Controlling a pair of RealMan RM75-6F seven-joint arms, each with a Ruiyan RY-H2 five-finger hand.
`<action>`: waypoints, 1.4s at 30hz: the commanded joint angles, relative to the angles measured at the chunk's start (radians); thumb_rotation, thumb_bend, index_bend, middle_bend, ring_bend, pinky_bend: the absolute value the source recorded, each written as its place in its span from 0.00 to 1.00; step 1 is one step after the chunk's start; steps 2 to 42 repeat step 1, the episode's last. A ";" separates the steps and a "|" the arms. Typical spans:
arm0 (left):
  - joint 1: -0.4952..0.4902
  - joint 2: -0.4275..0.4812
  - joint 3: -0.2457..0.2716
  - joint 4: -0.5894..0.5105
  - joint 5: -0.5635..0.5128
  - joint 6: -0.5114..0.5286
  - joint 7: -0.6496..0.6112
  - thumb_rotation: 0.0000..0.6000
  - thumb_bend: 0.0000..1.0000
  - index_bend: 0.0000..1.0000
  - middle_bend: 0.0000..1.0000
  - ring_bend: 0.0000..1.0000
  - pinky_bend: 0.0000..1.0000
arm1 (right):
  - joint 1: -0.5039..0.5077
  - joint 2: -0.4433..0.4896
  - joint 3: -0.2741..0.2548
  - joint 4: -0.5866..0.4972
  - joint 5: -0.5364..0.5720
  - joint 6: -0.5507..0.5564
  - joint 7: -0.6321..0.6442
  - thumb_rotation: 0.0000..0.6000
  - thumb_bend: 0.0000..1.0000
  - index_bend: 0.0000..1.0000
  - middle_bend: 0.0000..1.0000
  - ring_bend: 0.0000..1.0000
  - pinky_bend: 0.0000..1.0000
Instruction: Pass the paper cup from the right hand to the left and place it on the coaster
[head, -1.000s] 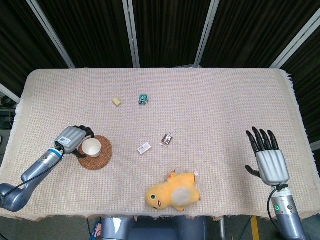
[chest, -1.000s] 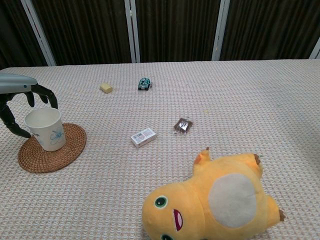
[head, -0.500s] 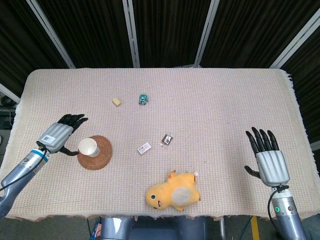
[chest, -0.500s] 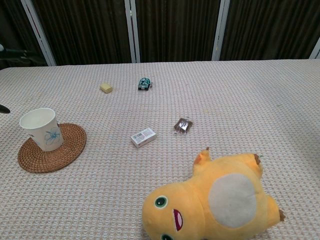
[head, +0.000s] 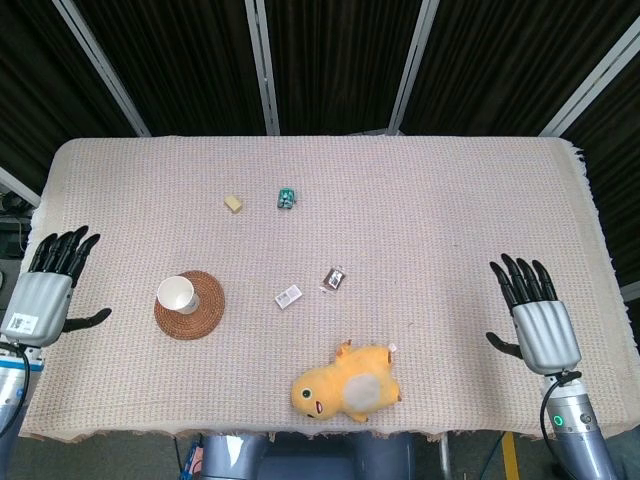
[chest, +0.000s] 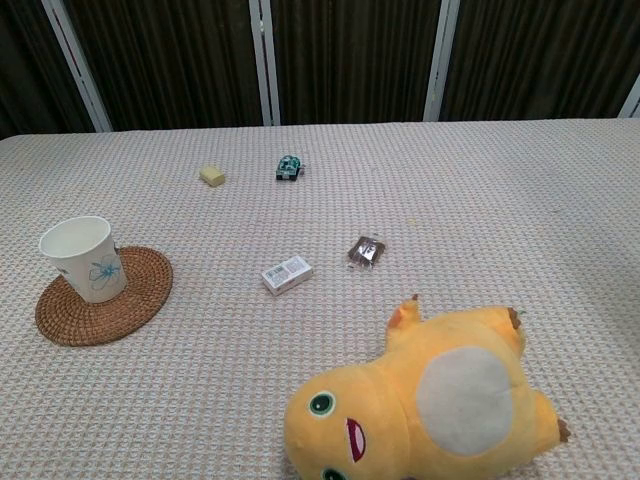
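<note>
The left hand (head: 42, 290) has let go of the paper cup (head: 178, 294) and drawn well away to the far left edge of the head view; a second ago it was wrapped around the cup, and half a second ago it was only just beside it. Now its fingers are spread flat and it holds nothing. The chest view no longer shows it at all.

The cup stands upright on the woven coaster (head: 200, 318) in the left middle of the frame, its base near the coaster's centre. From the chest view its base looks fully on the mat, though the angle makes the rear edge hard to judge.

The right hand (head: 540, 320) sits at the lower right of the head view, fingers apart and empty, well apart from everything.

With the cup on the coaster and both hands clear, the task looks finished.

The yellow plush toy (head: 346, 388), a small white box (head: 289, 295) and a dark wrapper (head: 335, 279) lie untouched on the tablecloth (head: 420, 200).
</note>
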 joint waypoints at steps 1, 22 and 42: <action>0.042 -0.051 0.012 0.006 0.025 0.045 0.042 1.00 0.00 0.00 0.00 0.00 0.00 | 0.001 0.000 0.000 -0.001 -0.004 0.000 0.003 1.00 0.00 0.00 0.00 0.00 0.00; 0.042 -0.051 0.012 0.006 0.025 0.045 0.042 1.00 0.00 0.00 0.00 0.00 0.00 | 0.001 0.000 0.000 -0.001 -0.004 0.000 0.003 1.00 0.00 0.00 0.00 0.00 0.00; 0.042 -0.051 0.012 0.006 0.025 0.045 0.042 1.00 0.00 0.00 0.00 0.00 0.00 | 0.001 0.000 0.000 -0.001 -0.004 0.000 0.003 1.00 0.00 0.00 0.00 0.00 0.00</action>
